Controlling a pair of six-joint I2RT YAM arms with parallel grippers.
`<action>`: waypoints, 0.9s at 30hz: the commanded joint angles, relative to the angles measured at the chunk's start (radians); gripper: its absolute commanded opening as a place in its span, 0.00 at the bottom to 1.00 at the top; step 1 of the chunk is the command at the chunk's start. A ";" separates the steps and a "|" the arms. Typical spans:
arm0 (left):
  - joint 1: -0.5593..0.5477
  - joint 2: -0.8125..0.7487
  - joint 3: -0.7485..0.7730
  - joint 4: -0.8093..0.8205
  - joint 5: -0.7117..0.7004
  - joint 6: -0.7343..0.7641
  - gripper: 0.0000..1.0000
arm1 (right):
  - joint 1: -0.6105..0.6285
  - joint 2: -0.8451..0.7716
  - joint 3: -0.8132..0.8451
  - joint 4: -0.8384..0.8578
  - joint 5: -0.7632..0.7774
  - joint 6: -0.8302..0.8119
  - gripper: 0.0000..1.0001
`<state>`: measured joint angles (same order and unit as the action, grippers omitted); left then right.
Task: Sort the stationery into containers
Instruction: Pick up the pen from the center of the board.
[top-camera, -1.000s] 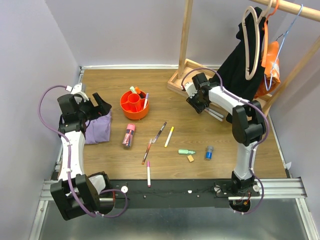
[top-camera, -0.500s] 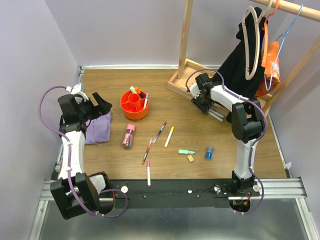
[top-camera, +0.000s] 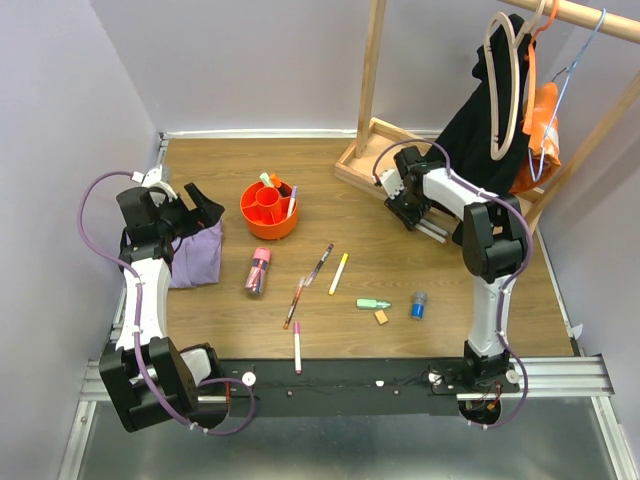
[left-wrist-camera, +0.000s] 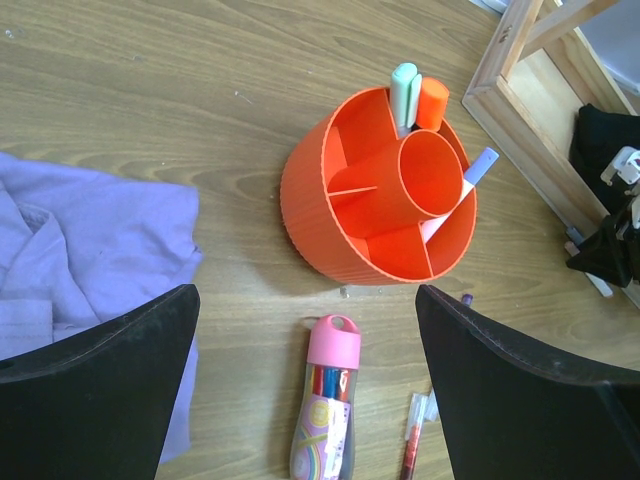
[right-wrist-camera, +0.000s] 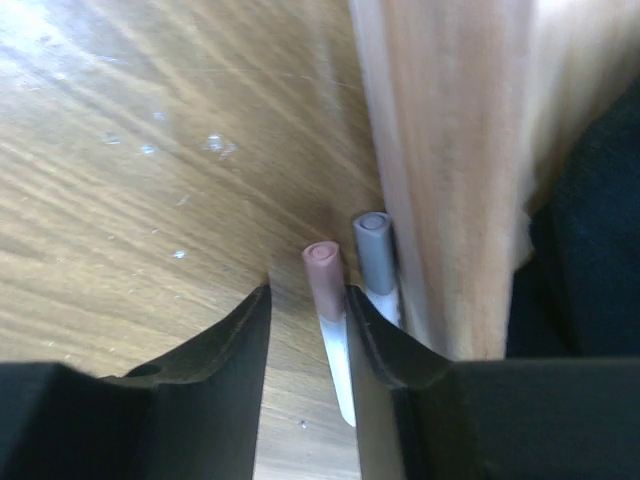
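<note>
Pen (right-wrist-camera: 324, 262) with brown cap lies lengthwise between right gripper (right-wrist-camera: 307, 298) fingers — part-open, not clamped — grey pen (right-wrist-camera: 374, 240) separating it from rack base (right-wrist-camera: 440, 150).

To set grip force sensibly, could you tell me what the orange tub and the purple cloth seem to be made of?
The tub: probably moulded plastic, smooth satin finish, with fine ribs on its outer wall. The cloth: soft fabric, matte, judging by its folds and a seam; fibre unclear.

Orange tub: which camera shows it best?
The left wrist view: the orange tub is close and seen from above, its inside plainly visible. The top view shows it small and far off; the right wrist view does not show it.
</note>
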<state>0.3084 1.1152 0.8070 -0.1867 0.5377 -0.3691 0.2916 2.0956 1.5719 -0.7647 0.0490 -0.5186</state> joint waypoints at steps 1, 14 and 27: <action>0.006 0.003 0.001 0.030 0.024 -0.013 0.98 | -0.009 0.060 0.037 -0.102 -0.135 -0.011 0.37; 0.008 -0.002 -0.019 0.043 0.024 -0.016 0.98 | -0.011 0.072 -0.042 -0.093 -0.092 -0.050 0.38; 0.006 -0.011 0.012 -0.008 0.019 0.016 0.98 | 0.033 0.029 0.199 -0.217 -0.271 -0.048 0.01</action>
<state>0.3084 1.1168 0.7963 -0.1646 0.5377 -0.3820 0.2893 2.1002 1.5959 -0.8360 -0.0654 -0.5865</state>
